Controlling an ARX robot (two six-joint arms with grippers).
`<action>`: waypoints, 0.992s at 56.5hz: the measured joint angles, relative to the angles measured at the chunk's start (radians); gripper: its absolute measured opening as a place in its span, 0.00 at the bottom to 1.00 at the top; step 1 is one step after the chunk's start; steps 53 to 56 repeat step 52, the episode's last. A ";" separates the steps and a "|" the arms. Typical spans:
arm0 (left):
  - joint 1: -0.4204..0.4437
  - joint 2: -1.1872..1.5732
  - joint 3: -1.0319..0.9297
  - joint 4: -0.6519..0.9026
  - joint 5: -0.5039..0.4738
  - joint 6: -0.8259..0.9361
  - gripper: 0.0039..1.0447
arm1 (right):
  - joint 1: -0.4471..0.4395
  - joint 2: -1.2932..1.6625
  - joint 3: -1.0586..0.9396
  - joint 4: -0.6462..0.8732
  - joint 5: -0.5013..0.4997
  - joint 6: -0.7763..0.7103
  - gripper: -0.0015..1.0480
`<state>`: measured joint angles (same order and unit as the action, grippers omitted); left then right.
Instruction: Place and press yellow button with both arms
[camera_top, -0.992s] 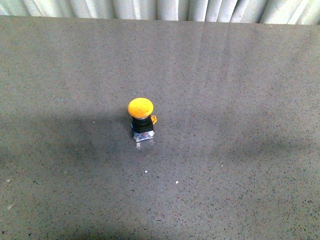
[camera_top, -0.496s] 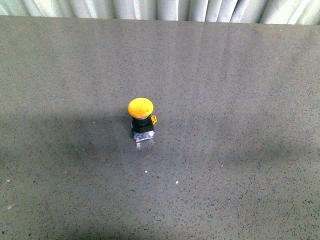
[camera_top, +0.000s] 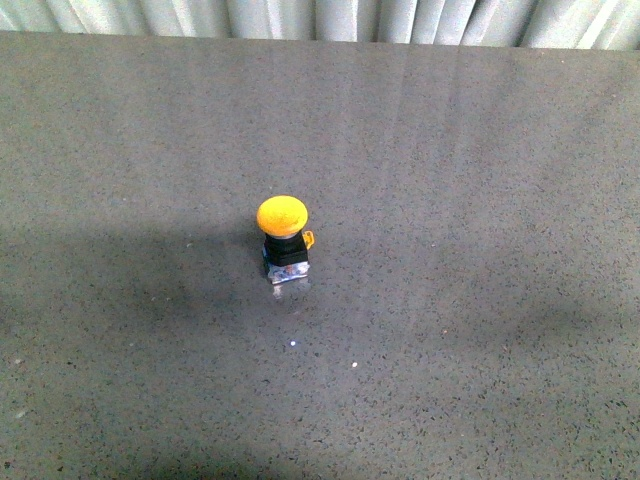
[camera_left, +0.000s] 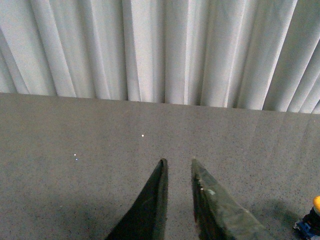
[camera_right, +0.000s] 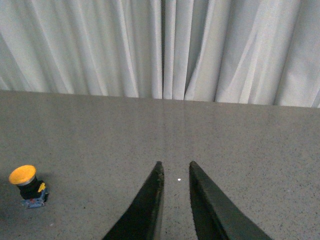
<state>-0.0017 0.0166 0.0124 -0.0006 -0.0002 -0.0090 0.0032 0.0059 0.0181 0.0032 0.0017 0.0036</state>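
Note:
The yellow button (camera_top: 282, 238) stands upright near the middle of the grey table (camera_top: 480, 180), yellow dome cap on top, black body, silvery base, small yellow tab on its right side. Neither arm shows in the front view. My left gripper (camera_left: 177, 162) is slightly open and empty, held over bare table, with the button's edge (camera_left: 314, 220) far off to one side. My right gripper (camera_right: 174, 165) is slightly open and empty, with the button (camera_right: 27, 186) well off to its other side.
A white pleated curtain (camera_top: 330, 18) hangs along the table's far edge and also shows in the left wrist view (camera_left: 160, 50) and the right wrist view (camera_right: 160, 50). Small white specks (camera_top: 292, 345) lie on the table in front of the button.

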 joint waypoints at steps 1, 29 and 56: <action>0.000 0.000 0.000 0.000 0.000 0.000 0.21 | 0.000 0.000 0.000 0.000 0.000 0.000 0.19; 0.000 0.000 0.000 0.000 0.000 0.002 0.91 | 0.000 0.000 0.000 0.000 0.000 0.000 0.91; 0.000 0.000 0.000 0.000 0.000 0.002 0.91 | 0.000 0.000 0.000 0.000 0.000 0.000 0.91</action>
